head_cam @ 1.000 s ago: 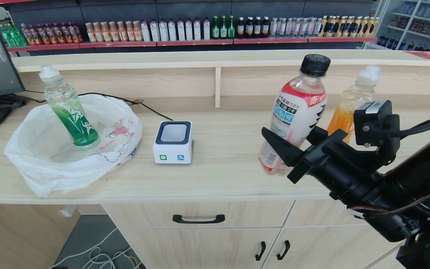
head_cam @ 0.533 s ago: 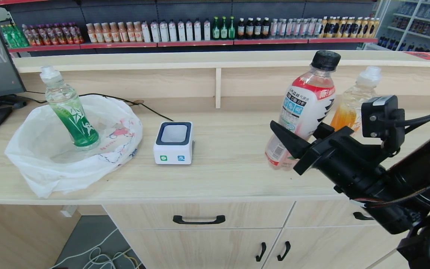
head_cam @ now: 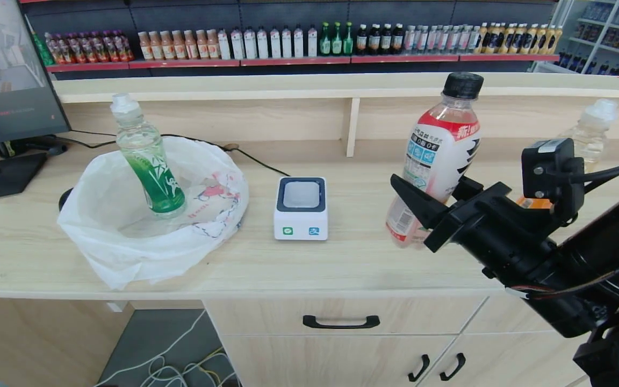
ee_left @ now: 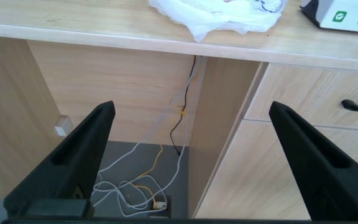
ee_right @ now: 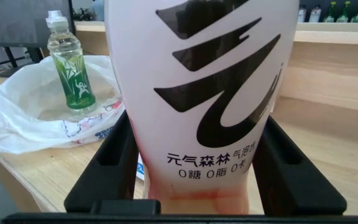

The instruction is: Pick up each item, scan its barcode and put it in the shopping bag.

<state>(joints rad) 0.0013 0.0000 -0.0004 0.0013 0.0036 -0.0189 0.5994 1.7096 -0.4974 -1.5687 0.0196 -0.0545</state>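
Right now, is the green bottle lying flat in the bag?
No, the green bottle stands upright inside the white shopping bag on the counter.

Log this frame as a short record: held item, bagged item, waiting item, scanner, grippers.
held: pink bottle with a black cap, tilted, clamped in the right gripper
bagged: green bottle, upright in the white shopping bag
waiting: orange-drink bottle at the back right of the counter, partly hidden by the right arm
scanner: scanner, a white box with its window up, between the bag and the held bottle
idle: left gripper open, low, facing the cabinet front
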